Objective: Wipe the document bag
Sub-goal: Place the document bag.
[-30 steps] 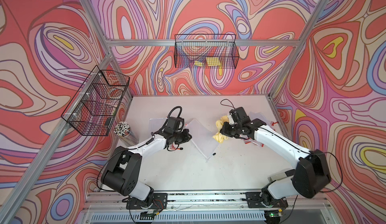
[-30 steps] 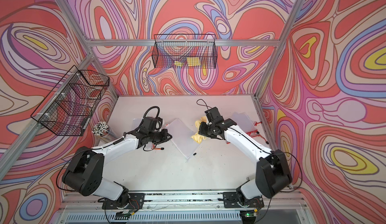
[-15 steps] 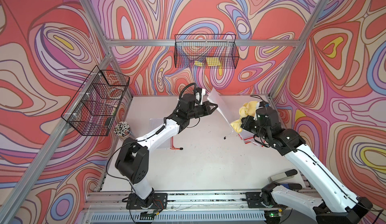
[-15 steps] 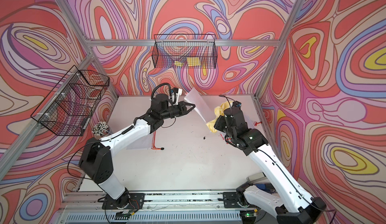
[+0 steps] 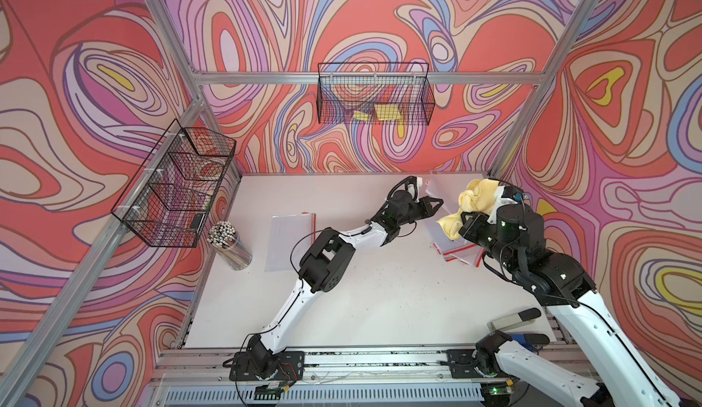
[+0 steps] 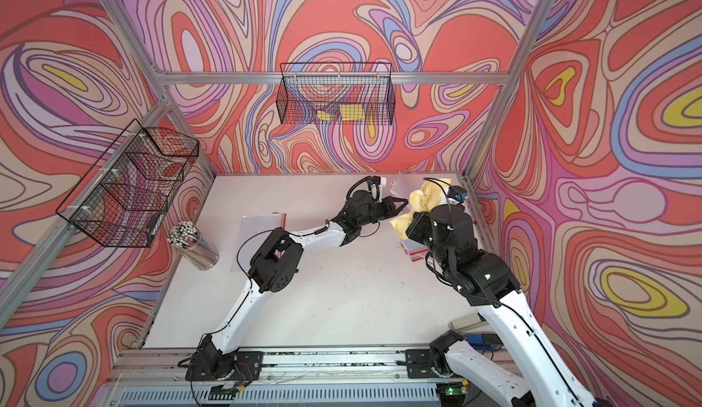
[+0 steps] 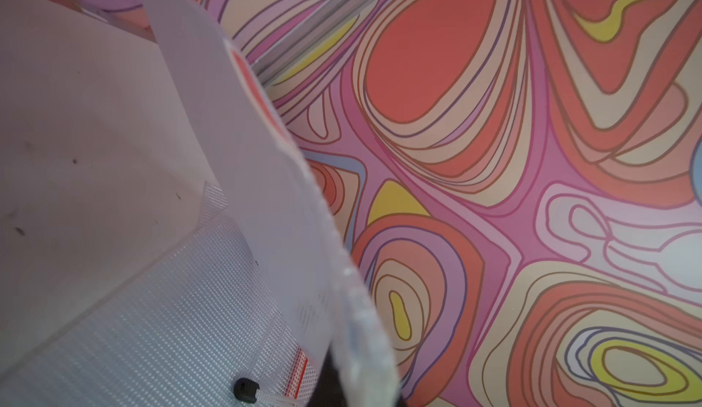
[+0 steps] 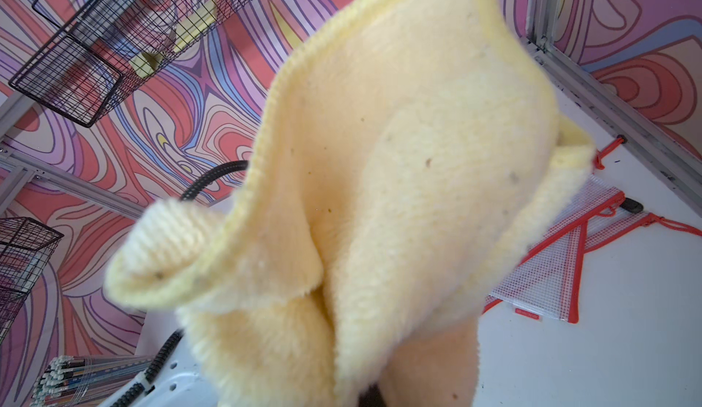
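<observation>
Pinching the edge of the translucent document bag [image 5: 436, 189], the left gripper [image 5: 432, 206] is clenched on it and holds it lifted over the far right corner of the table [image 5: 380, 291]. The right gripper [image 5: 464, 222] is clamped on a bunched yellow cloth [image 5: 476, 198], just beside the lifted bag; contact cannot be told. Red-zip bags [image 5: 457, 251] lie stacked beneath, and a spare bag [image 5: 290, 234] lies flat toward the left.
</observation>
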### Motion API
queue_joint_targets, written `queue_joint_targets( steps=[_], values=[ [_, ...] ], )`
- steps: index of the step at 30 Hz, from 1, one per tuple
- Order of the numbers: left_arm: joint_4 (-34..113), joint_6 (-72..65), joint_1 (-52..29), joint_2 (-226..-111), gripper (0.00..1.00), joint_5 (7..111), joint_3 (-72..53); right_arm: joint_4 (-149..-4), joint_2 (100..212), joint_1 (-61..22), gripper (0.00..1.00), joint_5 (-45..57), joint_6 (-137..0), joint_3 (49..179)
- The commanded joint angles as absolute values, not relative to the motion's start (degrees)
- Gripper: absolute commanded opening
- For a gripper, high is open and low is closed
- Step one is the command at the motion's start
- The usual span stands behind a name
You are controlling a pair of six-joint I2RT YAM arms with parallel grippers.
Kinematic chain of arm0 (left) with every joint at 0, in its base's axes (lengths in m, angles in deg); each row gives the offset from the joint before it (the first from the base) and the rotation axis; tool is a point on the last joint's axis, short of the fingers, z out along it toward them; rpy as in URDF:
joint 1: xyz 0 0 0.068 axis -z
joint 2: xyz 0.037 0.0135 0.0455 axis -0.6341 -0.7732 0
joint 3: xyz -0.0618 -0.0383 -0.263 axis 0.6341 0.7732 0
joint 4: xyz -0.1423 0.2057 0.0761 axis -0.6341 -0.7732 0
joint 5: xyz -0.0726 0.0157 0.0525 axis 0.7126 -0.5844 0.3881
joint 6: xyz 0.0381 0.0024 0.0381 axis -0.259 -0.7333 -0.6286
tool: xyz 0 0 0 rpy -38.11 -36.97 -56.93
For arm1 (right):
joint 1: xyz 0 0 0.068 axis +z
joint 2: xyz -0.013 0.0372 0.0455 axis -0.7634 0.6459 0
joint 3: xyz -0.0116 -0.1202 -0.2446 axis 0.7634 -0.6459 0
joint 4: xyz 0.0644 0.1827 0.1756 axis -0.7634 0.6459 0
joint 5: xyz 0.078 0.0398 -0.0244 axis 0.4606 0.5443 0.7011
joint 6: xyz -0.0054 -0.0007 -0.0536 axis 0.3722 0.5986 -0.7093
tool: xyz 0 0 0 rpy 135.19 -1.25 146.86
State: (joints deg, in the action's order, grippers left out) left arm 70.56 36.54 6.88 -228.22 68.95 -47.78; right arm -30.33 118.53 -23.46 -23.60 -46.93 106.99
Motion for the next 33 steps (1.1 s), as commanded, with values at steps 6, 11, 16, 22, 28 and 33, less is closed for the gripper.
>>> queue_joint_targets(
  steps=[6,11,16,22,28,33],
  values=[
    [70.85,39.29,8.58,-233.57,0.0,67.31,-52.9,-27.93,116.7,-23.61,0.0,-26.73,-48.47,105.73],
    [67.03,37.08,8.91,-233.34,0.27,65.59,-50.13,-27.94,116.87,-23.65,0.0,-25.53,-48.26,104.86],
    [63.58,33.9,8.84,-231.44,0.74,66.87,-47.96,-28.21,117.87,-23.65,0.0,-24.37,-48.21,105.05],
    [59.26,22.28,7.64,-216.53,0.99,61.85,-33.88,-30.32,120.8,-23.58,0.0,-20.73,-47.48,104.06],
    [38.57,10.22,5.56,-201.11,0.99,50.46,-22.07,-34.56,124.72,-23.64,0.0,-16.62,-47.07,103.06],
    [24.61,6.4,3.75,-190.78,0.96,37.1,-13.67,-38.27,128.75,-23.64,0.0,-13.64,-46.77,102.66]
  ],
)
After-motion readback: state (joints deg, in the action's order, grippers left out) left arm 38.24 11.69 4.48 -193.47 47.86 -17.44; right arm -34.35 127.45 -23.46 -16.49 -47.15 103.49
